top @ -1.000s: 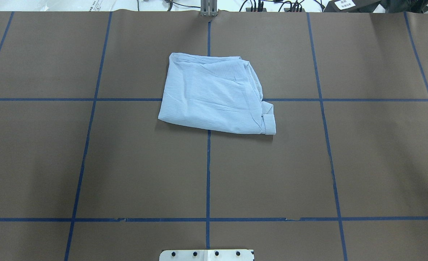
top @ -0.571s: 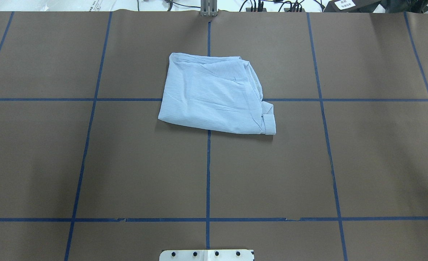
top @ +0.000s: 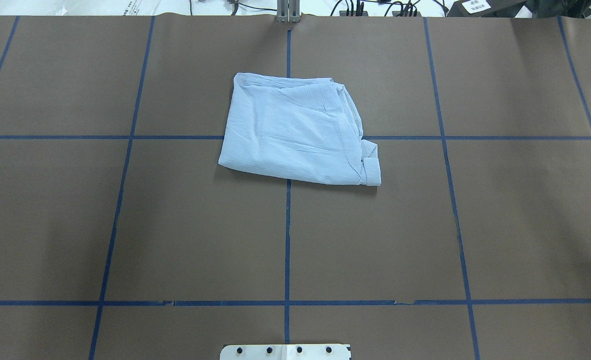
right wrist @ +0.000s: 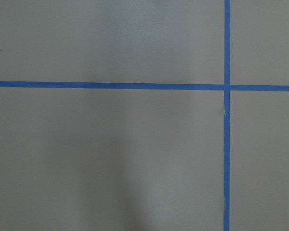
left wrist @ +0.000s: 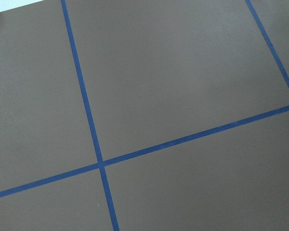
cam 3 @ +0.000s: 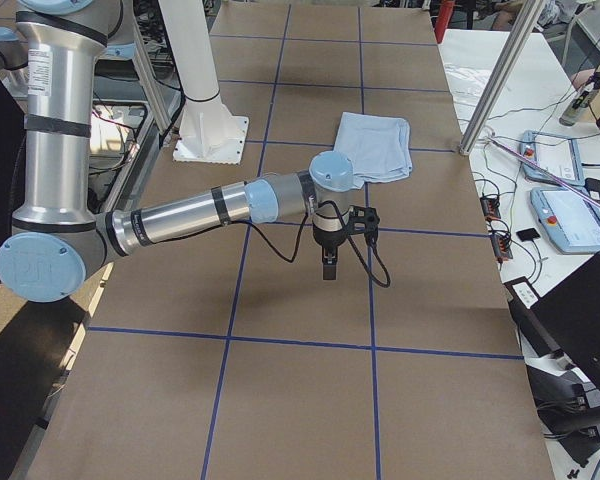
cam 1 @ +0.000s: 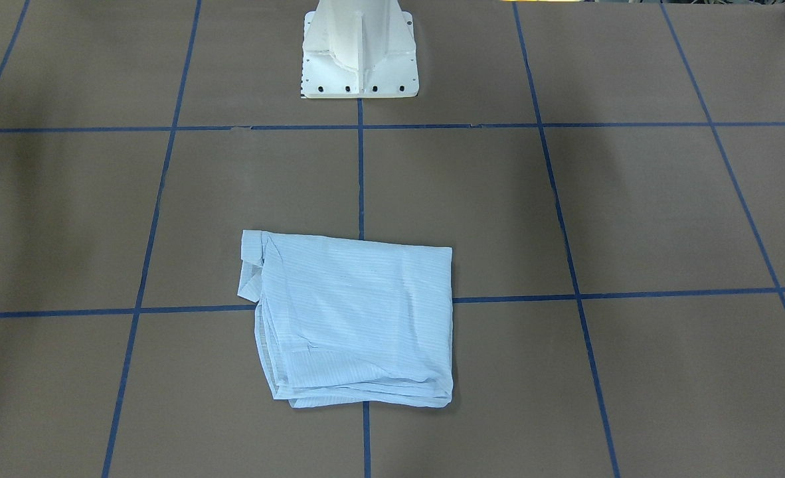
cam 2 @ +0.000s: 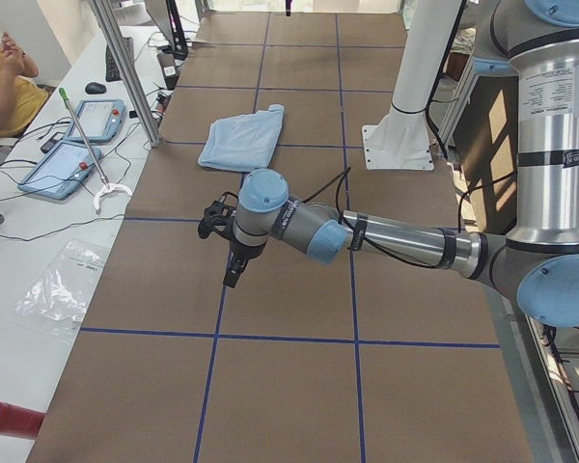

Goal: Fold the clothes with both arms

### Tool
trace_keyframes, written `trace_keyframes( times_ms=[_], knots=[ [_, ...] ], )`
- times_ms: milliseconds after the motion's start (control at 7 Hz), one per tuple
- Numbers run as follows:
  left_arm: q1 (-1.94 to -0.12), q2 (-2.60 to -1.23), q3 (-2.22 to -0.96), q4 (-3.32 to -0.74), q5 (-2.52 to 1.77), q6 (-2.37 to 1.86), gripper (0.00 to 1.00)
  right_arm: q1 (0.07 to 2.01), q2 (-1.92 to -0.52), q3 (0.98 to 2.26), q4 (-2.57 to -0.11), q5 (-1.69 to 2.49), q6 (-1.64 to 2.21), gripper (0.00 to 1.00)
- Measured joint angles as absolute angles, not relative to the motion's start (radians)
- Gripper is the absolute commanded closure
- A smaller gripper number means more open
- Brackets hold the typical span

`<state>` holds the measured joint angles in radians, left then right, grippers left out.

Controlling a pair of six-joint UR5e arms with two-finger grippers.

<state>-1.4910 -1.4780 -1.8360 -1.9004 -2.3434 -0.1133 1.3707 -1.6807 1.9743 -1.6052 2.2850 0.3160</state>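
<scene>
The left arm's black two-finger gripper (cam 2: 231, 275) hangs pointing down over the brown paper-covered table (top: 175, 225). I cannot tell if its fingers are apart or together. The same goes for the right arm's black gripper (cam 3: 327, 268), which also points down. The thin pale-blue striped shirt (top: 295, 132) lies folded in a rough rectangle at the far middle, across a crossing of blue tape lines (top: 287, 240), well apart from both grippers.

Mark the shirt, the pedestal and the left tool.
shirt (top: 295, 131): overhead view, middle of top layer.
pedestal (cam 1: 359, 70): front-facing view, its flared foot.
left tool (cam 2: 231, 280): left side view, between fingertips.
</scene>
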Motion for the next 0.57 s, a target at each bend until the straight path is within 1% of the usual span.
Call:
trace_keyframes(
  times_ms=[571],
  knots=[
    [-1.489,-1.485,-1.842,-1.901,-2.344,-0.113,0.0,1.371,-1.683,1.978,-1.605,2.293,0.317,0.0]
  ],
)
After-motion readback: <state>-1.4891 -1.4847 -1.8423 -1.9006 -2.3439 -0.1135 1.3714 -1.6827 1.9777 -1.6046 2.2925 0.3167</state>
